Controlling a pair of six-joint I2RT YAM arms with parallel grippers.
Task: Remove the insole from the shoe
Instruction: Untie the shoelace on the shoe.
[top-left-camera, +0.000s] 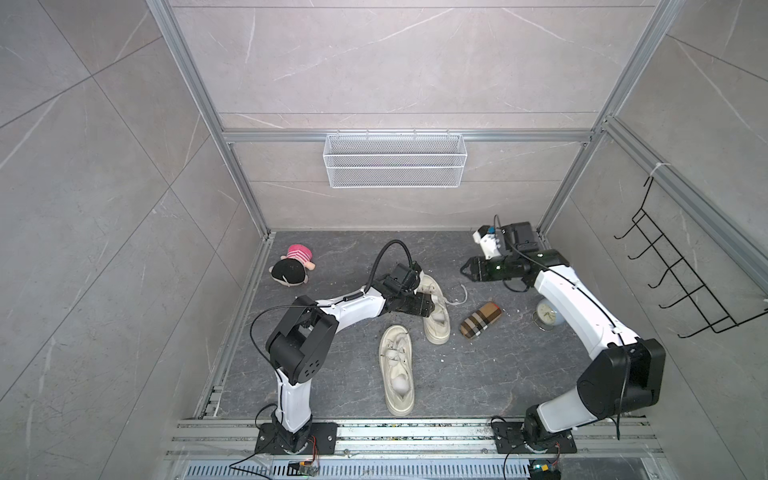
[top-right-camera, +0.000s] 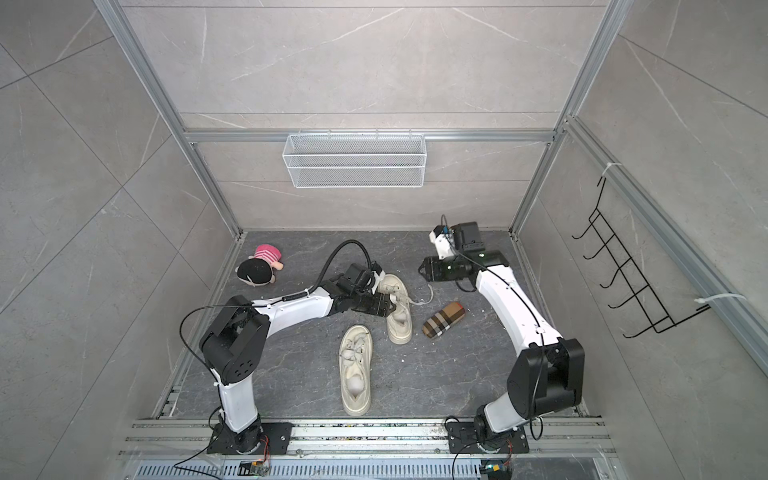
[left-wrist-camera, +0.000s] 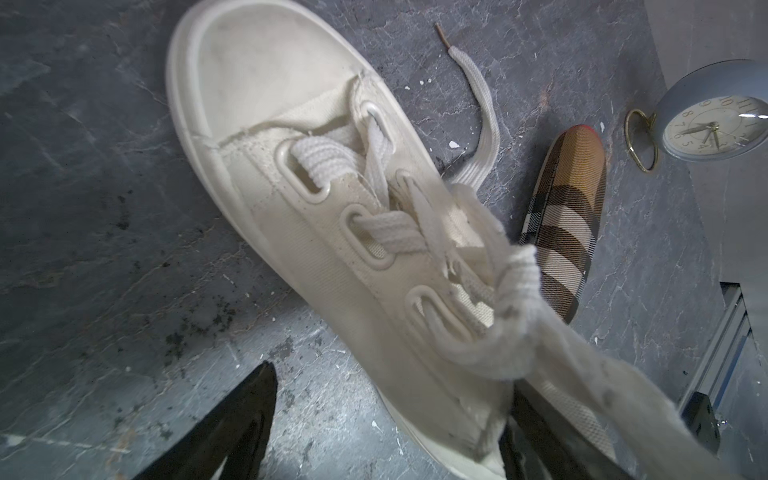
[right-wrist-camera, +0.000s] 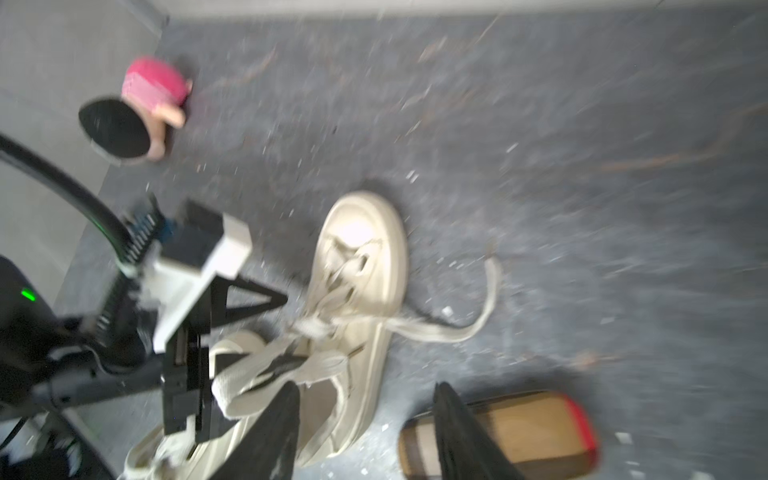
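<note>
Two cream lace-up shoes lie on the dark floor. The far shoe has its laces undone, and one lace trails to the right. My left gripper is open over this shoe's opening. One of its fingers is over the floor, and the other is past the shoe's side wall. My right gripper hangs open and empty above the floor behind the shoe. I cannot make out the insole.
The second shoe lies nearer the front. A plaid oblong case and a small alarm clock lie right of the shoes. A plush doll is at the back left. A wire basket and a black hook rack hang on the walls.
</note>
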